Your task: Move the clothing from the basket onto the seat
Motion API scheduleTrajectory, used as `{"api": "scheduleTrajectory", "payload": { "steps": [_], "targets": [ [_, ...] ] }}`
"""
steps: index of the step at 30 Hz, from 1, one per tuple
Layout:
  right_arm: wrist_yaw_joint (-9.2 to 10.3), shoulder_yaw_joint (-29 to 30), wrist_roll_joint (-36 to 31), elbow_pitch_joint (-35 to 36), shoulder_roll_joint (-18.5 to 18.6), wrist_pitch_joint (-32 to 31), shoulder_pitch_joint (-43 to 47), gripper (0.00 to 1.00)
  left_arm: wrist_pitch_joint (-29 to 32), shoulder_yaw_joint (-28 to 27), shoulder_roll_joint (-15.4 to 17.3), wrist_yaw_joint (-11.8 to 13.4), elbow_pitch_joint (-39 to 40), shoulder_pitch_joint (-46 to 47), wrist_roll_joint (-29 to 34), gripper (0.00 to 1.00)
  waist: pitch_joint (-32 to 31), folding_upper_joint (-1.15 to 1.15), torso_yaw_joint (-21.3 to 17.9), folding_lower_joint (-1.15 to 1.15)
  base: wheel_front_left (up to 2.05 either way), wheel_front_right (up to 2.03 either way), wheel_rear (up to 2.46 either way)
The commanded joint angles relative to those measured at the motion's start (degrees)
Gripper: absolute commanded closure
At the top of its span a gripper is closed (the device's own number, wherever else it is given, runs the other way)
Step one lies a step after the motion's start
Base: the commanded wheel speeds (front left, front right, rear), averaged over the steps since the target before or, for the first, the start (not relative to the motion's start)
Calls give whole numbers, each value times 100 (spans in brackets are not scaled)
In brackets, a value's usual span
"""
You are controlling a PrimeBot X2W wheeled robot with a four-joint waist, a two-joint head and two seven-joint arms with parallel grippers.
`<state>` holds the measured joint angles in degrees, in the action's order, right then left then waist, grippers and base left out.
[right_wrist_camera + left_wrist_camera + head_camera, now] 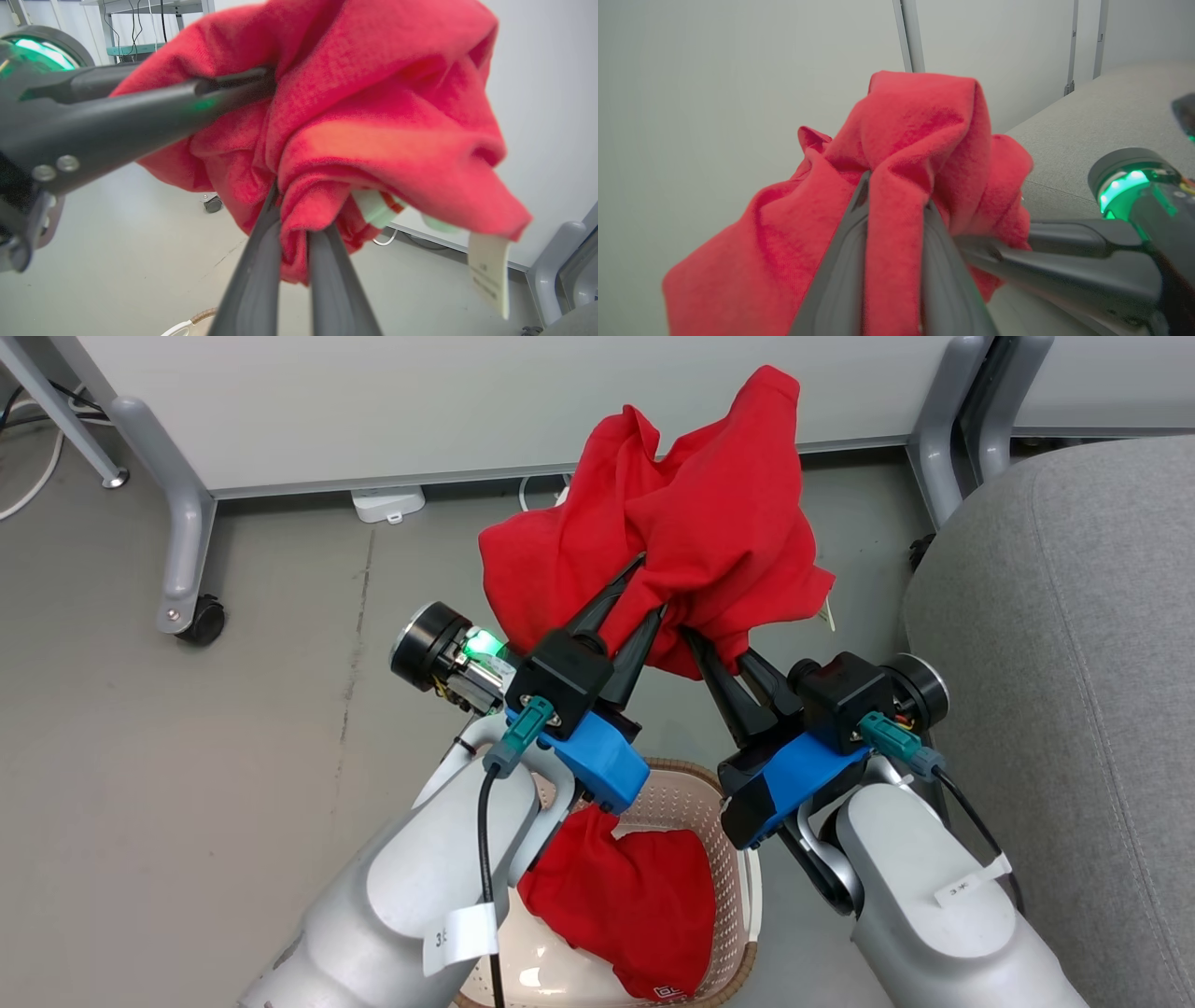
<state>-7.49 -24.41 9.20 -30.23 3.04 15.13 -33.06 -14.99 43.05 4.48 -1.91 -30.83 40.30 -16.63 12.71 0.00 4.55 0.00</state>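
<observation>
Garment (709, 513) aloft, left and right jaws both clamped on it; seat (1055, 709) at 3 o'clock, right arm (934, 887) nearer.

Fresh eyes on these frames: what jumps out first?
A bright red soft fabric garment hangs bunched in mid-air at the centre of the head view, pinched from below by the left gripper and the right gripper. Below, a second red garment lies in the cream-white perforated plastic basket, and the large grey woven-fabric seat runs along the right edge.

A grey frame leg (179, 504) with a black caster (203, 622) stands on the grey floor (140, 803).
</observation>
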Motion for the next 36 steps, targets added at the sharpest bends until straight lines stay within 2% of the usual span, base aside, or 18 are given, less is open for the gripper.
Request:
{"api": "scheduleTrajectory", "payload": {
  "steps": [1, 13, 14, 15, 16, 29, 36],
  "targets": [
    [-1, -21, 20, 18, -23, 3, -32, 100, -30, -37, -23, -6, 0, 36, 24, 100, -3, 0, -3, 0, 0, 0, 0],
    [-1, -35, 44, 65, -23, 3, -28, 100, -30, -101, -38, -56, -28, 25, 74, 100, 15, 0, -16, 0, 0, 0, 0],
    [-1, -33, 40, 72, -23, 3, -22, 100, -30, -110, -39, -50, -38, 20, 72, 86, 18, 0, -16, 0, 0, 0, 0],
    [-1, -30, 37, 78, -22, 3, -16, 100, -30, -118, -42, -46, -45, 17, 68, 20, 21, 0, -17, 0, 0, 0, 0],
    [-1, -28, 33, 81, -22, 3, -12, 100, -30, -128, -45, -35, -46, 16, 71, 0, 25, 0, -17, 0, 0, 0, 0],
    [-1, 60, -18, 114, -19, 4, 78, 100, -30, -223, -15, -22, -2, -29, 167, 0, 53, 0, -69, 0, 0, 0, 0],
    [-1, 296, -80, 143, -18, 4, 148, 100, -30, -255, -3, -35, -1, -59, 216, 0, 88, 0, -158, 0, 0, 0, 0]
  ]
}}
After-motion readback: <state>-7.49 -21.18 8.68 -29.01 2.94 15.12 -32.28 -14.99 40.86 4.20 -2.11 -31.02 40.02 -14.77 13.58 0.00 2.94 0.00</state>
